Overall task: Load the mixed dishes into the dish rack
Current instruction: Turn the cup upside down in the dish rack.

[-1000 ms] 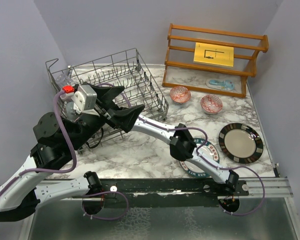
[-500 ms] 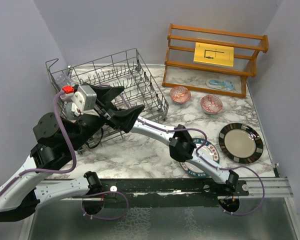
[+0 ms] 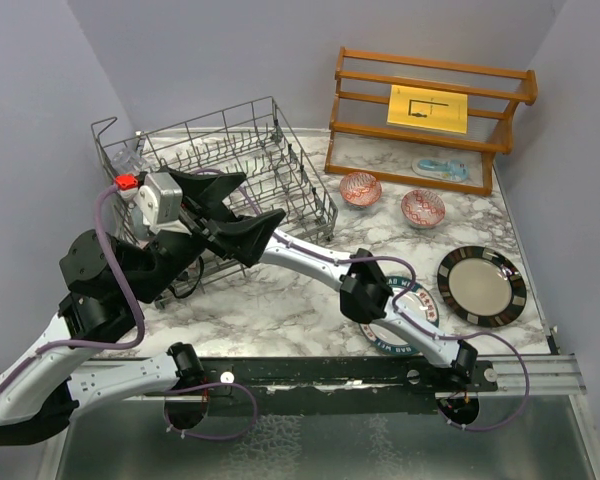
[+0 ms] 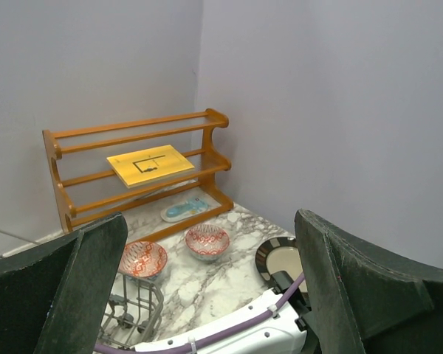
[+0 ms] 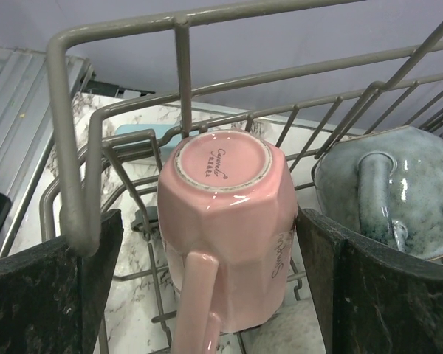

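Dish rack: the grey wire dish rack (image 3: pixel 230 150) sits at the far left of the marble counter (image 3: pixel 280 300), with both arms reaching to it.
Right claw: the right claw (image 5: pixel 208 214) is inside the rack, its fingers spread apart on either side of a pink mug (image 5: pixel 225 214) and not clamped on it.
Pink mug: it rests among the rack's wires, base turned to the right wrist camera, with a grey mug (image 5: pixel 399 192) just beside it.
Left claw: the left claw (image 4: pixel 210 221) hangs above the rack's near side, fingers wide apart with nothing between them.
Bowls: two small red-patterned bowls (image 3: pixel 360 188) (image 3: pixel 423 208) stand on the counter between the rack and the wooden shelf (image 3: pixel 430 115).
Plates: the dark-rimmed beige plate (image 3: pixel 482 286) lies flat at the right; the blue-rimmed lettered plate (image 3: pixel 405 305) lies nearer the arms, partly hidden under the right arm.
Shelf: it carries a yellow card (image 3: pixel 427 108), and a light-blue-and-white item (image 3: pixel 440 168) lies on its lowest level.
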`<action>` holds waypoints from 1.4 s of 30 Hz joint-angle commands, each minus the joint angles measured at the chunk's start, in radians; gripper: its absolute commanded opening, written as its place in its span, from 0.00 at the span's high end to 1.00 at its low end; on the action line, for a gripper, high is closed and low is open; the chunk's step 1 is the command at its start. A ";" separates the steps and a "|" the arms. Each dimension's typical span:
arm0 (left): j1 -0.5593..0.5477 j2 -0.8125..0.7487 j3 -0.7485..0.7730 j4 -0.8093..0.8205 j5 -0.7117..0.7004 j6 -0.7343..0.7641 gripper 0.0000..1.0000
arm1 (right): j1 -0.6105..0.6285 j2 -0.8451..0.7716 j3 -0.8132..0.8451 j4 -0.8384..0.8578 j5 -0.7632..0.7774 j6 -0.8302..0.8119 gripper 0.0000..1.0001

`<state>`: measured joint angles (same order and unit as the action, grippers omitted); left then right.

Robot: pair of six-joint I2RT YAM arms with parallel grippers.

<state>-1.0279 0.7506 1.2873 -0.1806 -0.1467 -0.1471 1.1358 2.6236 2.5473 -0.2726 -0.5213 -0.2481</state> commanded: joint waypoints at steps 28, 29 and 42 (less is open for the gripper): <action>-0.003 -0.049 -0.085 0.250 0.209 -0.025 0.01 | -0.212 -0.368 -0.125 -0.175 -0.346 -0.016 0.00; -0.003 -0.047 -0.092 0.268 0.229 -0.025 0.01 | -0.234 -0.397 -0.150 -0.178 -0.369 -0.008 0.00; -0.003 0.049 -0.252 0.470 0.289 -0.082 0.01 | -0.595 -0.900 -0.674 -0.151 -0.476 0.027 0.00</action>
<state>-1.0279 0.7551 1.0847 0.1974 0.1242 -0.1909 0.6174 1.8820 2.0201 -0.4416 -0.9520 -0.2352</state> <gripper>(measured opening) 0.989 0.997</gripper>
